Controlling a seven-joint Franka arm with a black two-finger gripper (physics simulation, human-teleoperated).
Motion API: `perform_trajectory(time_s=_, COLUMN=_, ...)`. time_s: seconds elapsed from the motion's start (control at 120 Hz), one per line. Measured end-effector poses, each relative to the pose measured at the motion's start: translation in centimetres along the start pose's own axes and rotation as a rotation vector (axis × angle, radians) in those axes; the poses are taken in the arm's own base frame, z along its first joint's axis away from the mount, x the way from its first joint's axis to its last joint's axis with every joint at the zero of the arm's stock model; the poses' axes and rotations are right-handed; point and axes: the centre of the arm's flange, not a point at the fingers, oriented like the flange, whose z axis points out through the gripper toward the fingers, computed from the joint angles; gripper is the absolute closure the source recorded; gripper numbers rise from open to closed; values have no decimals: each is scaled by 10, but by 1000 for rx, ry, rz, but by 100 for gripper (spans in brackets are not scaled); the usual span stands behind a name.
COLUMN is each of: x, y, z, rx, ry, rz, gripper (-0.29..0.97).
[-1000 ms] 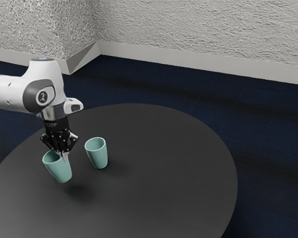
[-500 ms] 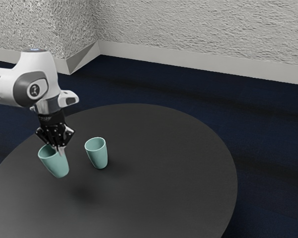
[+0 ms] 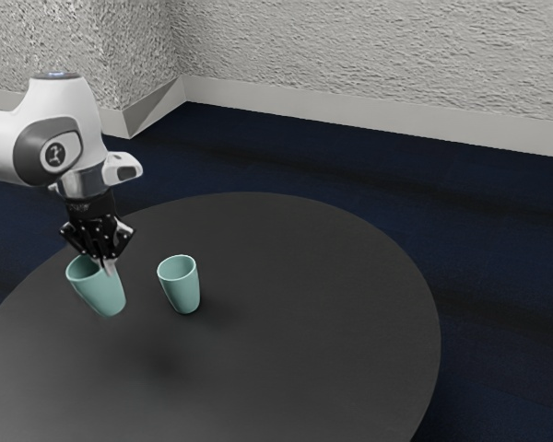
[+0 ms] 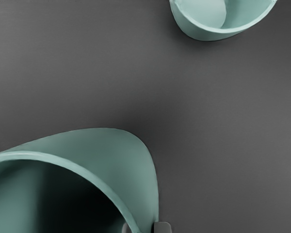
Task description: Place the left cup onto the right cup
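- In the exterior view, the end effector (image 3: 100,260) grips the rim of the left cup (image 3: 97,289). This cup hangs tilted, above the dark round tabletop (image 3: 304,304).
- The right cup (image 3: 179,284) stands upright on the tabletop, near the held cup but not touching it.
- In the wrist view, the left cup (image 4: 94,167) is just under the hand, and the right cup (image 4: 218,22) lies apart from it on the tabletop (image 4: 208,121).

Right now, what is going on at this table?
The robot arm holds one green cup by its rim, with its fingers shut on it. That cup hangs tilted above the dark round table, not touching it. The other green cup stands upright on the table, toward the exterior view's right of the held one. The two cups are apart, so the stacking is not yet done.
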Motion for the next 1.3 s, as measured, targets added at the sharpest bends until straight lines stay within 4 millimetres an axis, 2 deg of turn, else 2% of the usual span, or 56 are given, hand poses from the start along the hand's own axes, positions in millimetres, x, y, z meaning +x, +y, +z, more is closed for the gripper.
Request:
perform_trajectory(time_s=0.775, x=9, y=23, z=-66, rx=48, ry=91, rz=52, gripper=78)
perform_trajectory(time_s=1.3, x=35, y=45, z=-62, rx=63, ry=76, rz=89, gripper=78)
